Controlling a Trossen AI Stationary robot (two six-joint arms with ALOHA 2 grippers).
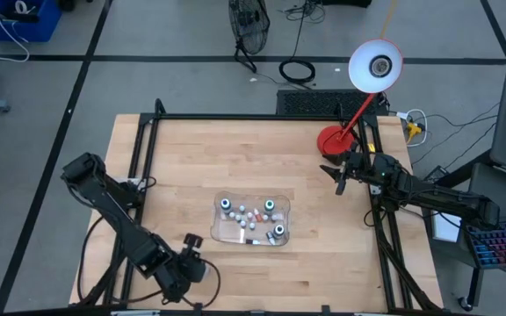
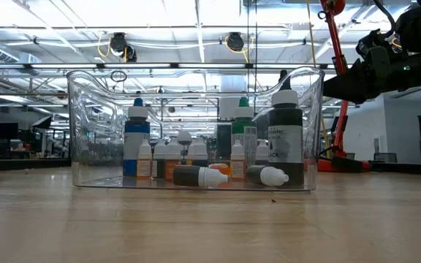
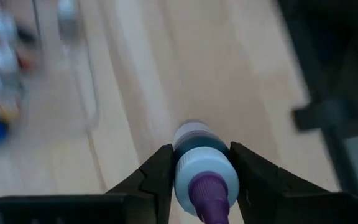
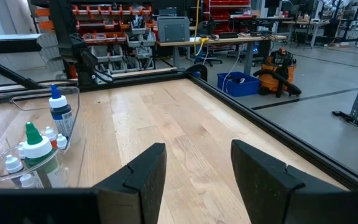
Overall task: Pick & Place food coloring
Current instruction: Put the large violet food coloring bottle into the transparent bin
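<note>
Left wrist view shows the left hand (image 3: 201, 180) with its two dark fingers (image 3: 157, 171) pressed against either side of a bottle with a purple tip (image 3: 202, 180), a pale collar and a dark body. The bottle lies lengthwise between the fingers, tip toward the camera, so the grip falls on the widest part at the collar, probably the firmest place to take it. Whether the fingers have finished closing I cannot tell, but they touch it on both sides.

From above, this hand (image 1: 191, 254) sits near the front edge of the wooden surface (image 1: 174, 167), just beside the clear tray (image 1: 218, 230) on its left side and apart from it. I judge the purple-tipped bottle is outside the tray and being taken up to go in.

The rest of the food coloring (image 2: 210, 164) is inside the tray: larger dark bottles with blue, green and white tops stand upright toward the walls, small pale ones cluster between them, and two lie on their sides at the front.

The right hand (image 4: 194, 174) waits well apart, toward the right rear of the surface near the red lamp base (image 1: 330, 139), fingers apart and holding nothing.
</note>
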